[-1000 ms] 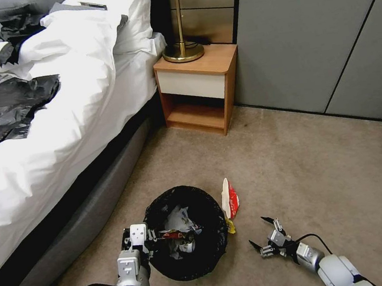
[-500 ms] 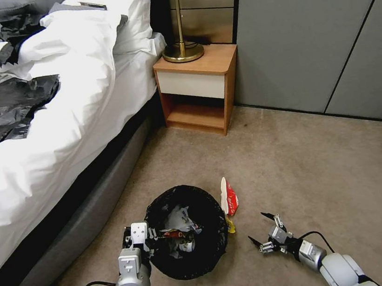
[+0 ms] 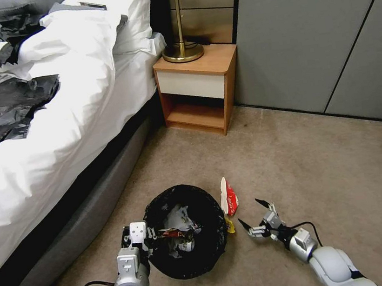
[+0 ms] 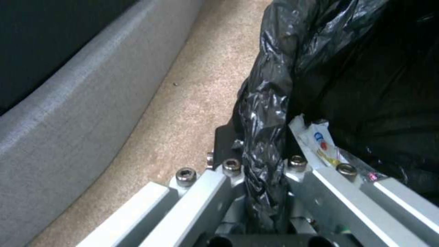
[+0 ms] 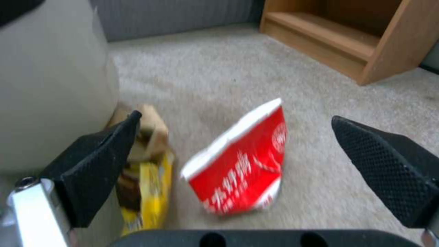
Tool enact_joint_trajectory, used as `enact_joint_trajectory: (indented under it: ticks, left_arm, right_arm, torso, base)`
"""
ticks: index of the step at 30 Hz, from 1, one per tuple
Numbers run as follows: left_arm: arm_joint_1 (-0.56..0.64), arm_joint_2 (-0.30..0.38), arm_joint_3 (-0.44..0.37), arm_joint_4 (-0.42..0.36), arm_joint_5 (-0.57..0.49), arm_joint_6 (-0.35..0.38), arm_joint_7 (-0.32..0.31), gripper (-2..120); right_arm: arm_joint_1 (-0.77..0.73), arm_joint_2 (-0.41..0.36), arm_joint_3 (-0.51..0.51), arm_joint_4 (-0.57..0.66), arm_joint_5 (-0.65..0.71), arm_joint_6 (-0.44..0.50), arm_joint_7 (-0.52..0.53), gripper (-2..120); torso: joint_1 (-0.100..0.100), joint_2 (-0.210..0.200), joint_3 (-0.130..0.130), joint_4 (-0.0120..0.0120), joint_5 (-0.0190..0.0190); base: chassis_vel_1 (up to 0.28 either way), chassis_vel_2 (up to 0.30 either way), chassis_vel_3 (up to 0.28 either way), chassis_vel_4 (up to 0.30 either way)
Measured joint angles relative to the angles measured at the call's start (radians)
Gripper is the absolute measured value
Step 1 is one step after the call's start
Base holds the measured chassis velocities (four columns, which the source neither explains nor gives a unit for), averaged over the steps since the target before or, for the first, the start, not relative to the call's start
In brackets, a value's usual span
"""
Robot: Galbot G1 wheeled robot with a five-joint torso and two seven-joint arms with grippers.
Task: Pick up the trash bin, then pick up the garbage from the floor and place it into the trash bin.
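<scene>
The trash bin (image 3: 186,230), lined with a black bag, stands on the carpet with several wrappers and tissue inside. My left gripper (image 3: 142,236) is shut on its near-left rim; the left wrist view shows the fingers (image 4: 228,169) clamping the black liner (image 4: 356,68). A red-white wrapper (image 3: 228,197) lies just right of the bin, with a yellow wrapper (image 3: 230,226) beside it. My right gripper (image 3: 249,211) is open and low, just right of both. In the right wrist view the red-white wrapper (image 5: 242,164) lies between the spread fingers, with the yellow wrapper (image 5: 146,185) against the bin's white wall (image 5: 50,85).
A bed (image 3: 35,135) with white bedding and black bags (image 3: 3,106) runs along the left. A wooden nightstand (image 3: 199,83) with a brass lamp (image 3: 179,22) stands ahead. Grey wall panels (image 3: 316,28) close the back. Open carpet (image 3: 335,166) lies to the right.
My right gripper has moved forward and left, closer to the red-white wrapper, staying open. The left gripper and the bin have held still.
</scene>
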Motion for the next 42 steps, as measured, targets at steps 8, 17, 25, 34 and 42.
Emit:
enact_joint_trajectory:
  ticks: [8,17,25,34,42]
  left_arm:
    - [0.005,0.0,-0.012,-0.007,-0.004,0.001,0.0,0]
    - [0.002,0.002,-0.02,-0.013,-0.01,0.004,-0.002,0]
    - [0.006,0.002,-0.026,-0.017,-0.013,0.005,-0.003,0]
    - [0.004,-0.003,-0.031,-0.01,-0.017,0.005,-0.003,0]
    - [0.004,-0.009,-0.031,0.002,-0.014,0.005,-0.004,0]
  right_arm:
    - [0.064,0.011,-0.076,-0.009,0.003,-0.057,0.059,100]
    - [0.137,0.008,-0.113,-0.057,0.004,-0.091,0.085,100]
    - [0.215,0.023,-0.171,-0.117,0.04,-0.149,0.14,100]
    - [0.3,0.05,-0.249,-0.231,0.078,-0.211,0.208,100]
    - [0.358,0.067,-0.314,-0.319,0.105,-0.291,0.259,100]
  torso:
    - [0.0,0.0,0.0,0.0,0.0001]
    - [0.0,0.0,0.0,-0.0001,0.0]
    - [0.0,0.0,0.0,0.0001,0.0]
    - [0.0,0.0,0.0,0.0,0.0002]
    - [0.0,0.0,0.0,0.0001,-0.0002]
  base:
    - [0.0,0.0,0.0,0.0]
    - [0.0,0.0,0.0,0.0]
    - [0.0,0.0,0.0,0.0]
    - [0.0,0.0,0.0,0.0]
    - [0.0,0.0,0.0,0.0]
